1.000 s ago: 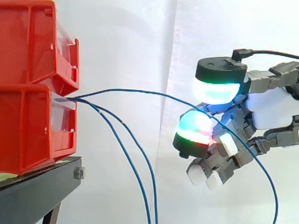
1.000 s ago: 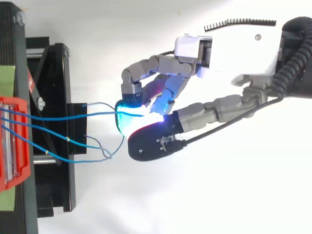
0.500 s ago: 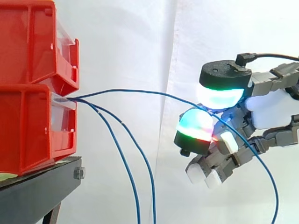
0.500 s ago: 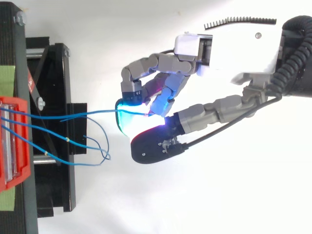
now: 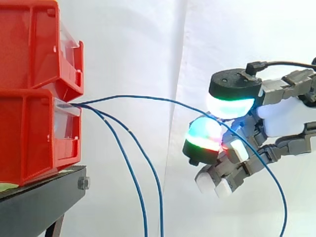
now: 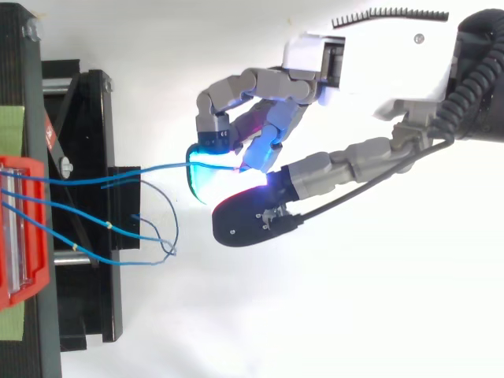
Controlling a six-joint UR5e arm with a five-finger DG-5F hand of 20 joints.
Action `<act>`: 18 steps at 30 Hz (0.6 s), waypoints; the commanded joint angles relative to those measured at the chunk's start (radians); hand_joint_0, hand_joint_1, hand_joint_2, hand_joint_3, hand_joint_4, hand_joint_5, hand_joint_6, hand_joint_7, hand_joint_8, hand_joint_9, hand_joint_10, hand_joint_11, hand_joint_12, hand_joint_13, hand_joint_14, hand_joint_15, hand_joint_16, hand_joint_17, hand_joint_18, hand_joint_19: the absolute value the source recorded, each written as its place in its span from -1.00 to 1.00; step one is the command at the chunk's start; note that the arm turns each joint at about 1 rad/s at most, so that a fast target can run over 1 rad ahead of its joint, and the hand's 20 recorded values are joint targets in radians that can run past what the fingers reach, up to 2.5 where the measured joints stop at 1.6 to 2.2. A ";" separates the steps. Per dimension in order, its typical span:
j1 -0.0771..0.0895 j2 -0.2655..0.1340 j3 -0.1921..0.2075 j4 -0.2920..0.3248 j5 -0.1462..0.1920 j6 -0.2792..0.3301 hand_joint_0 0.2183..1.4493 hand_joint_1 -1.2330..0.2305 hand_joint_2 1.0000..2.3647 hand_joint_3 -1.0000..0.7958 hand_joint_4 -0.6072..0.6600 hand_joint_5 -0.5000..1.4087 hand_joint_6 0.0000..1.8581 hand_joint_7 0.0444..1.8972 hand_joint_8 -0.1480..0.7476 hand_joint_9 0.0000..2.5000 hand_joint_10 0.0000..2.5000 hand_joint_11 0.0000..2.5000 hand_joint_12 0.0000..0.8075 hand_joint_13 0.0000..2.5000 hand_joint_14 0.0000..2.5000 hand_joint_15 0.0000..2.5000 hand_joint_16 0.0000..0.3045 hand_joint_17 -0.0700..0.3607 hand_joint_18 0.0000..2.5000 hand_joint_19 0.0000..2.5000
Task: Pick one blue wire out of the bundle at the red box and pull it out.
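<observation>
Two red bins (image 5: 29, 133) are stacked on a black stand (image 5: 39, 202) at the left. Three blue wires leave the lower bin's clear drawer (image 5: 66, 123). One blue wire (image 5: 148, 97) arcs rightward to my hand (image 5: 284, 116). There it is pinched between the black-capped thumb pad (image 5: 231, 98) and a glowing fingertip (image 5: 203, 140), and its free end drops to the lower right. From above, the same wire (image 6: 150, 169) runs nearly straight from the red bin (image 6: 39, 260) to my curled fingers (image 6: 260, 83). The other two wires (image 5: 133, 163) hang down loose.
In the top view the two loose wires (image 6: 161, 240) curl back in a loop beside the black stand (image 6: 87, 118). A white curtain (image 5: 148, 39) hangs behind everything. Open space lies between the bins and my hand.
My hand has shifted slightly with the wire still pinched, and the held wire's hanging end has swung a little left. The loose wires' loop has drawn back toward the stand.
</observation>
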 commanded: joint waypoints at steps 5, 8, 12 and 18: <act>-0.004 0.000 -0.001 0.000 0.050 -0.025 -0.42 -0.21 -0.98 -0.19 0.32 -0.53 -0.40 0.31 -0.14 -0.12 -0.98 -0.52 -0.11 -0.53 -0.99 -0.68 -0.62 -0.06 -0.70 -0.56; -0.004 0.001 0.000 0.003 0.087 -0.047 -0.41 -0.22 -0.98 -0.17 0.31 -0.53 -0.40 0.31 -0.14 -0.12 -0.98 -0.51 -0.11 -0.53 -0.99 -0.68 -0.62 -0.07 -0.69 -0.56; -0.002 0.001 0.002 0.006 0.093 -0.048 -0.41 -0.25 -0.98 -0.16 0.30 -0.53 -0.38 0.26 -0.11 -0.12 -0.98 -0.50 -0.08 -0.52 -0.99 -0.68 -0.60 -0.05 -0.68 -0.57; -0.002 0.001 0.002 0.012 0.093 -0.067 -0.41 -0.27 -0.98 -0.14 0.31 -0.54 -0.33 0.17 -0.10 -0.12 -0.98 -0.49 -0.06 -0.52 -0.99 -0.69 -0.60 -0.03 -0.67 -0.57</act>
